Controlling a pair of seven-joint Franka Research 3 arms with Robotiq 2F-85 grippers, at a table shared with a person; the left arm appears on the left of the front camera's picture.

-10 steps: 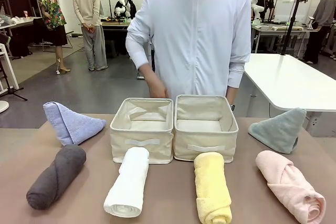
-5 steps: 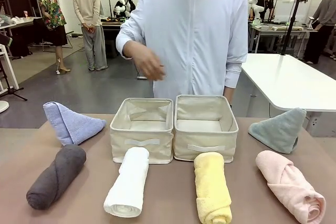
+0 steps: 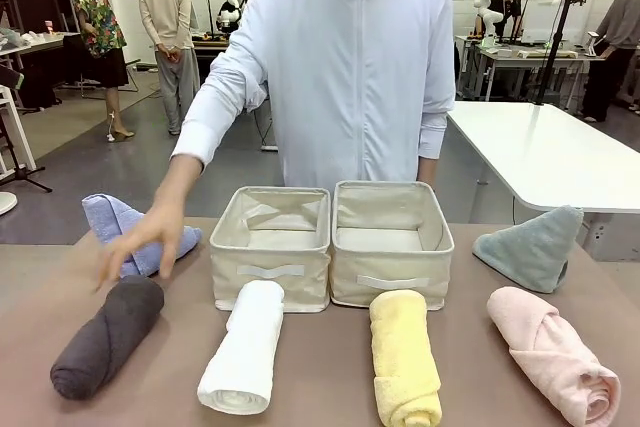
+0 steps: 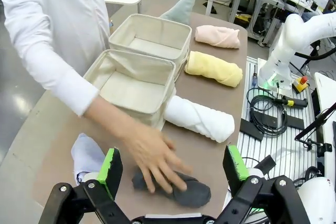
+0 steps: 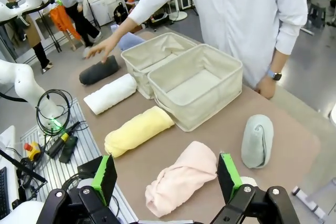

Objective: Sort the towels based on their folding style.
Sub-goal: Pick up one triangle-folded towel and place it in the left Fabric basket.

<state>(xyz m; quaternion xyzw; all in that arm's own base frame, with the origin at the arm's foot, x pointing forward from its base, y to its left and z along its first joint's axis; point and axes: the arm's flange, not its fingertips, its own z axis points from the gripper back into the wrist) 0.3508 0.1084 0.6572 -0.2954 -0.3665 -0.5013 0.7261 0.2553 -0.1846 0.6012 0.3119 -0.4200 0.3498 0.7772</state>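
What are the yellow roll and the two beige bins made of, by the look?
The yellow roll looks like terry cloth: matte, fuzzy pile, soft squashed edges. The left bin and right bin seem to be woven, canvas-like fabric, matte; the walls sag and crease slightly, with sewn strap handles on the fronts. Any stiffener inside cannot be told.
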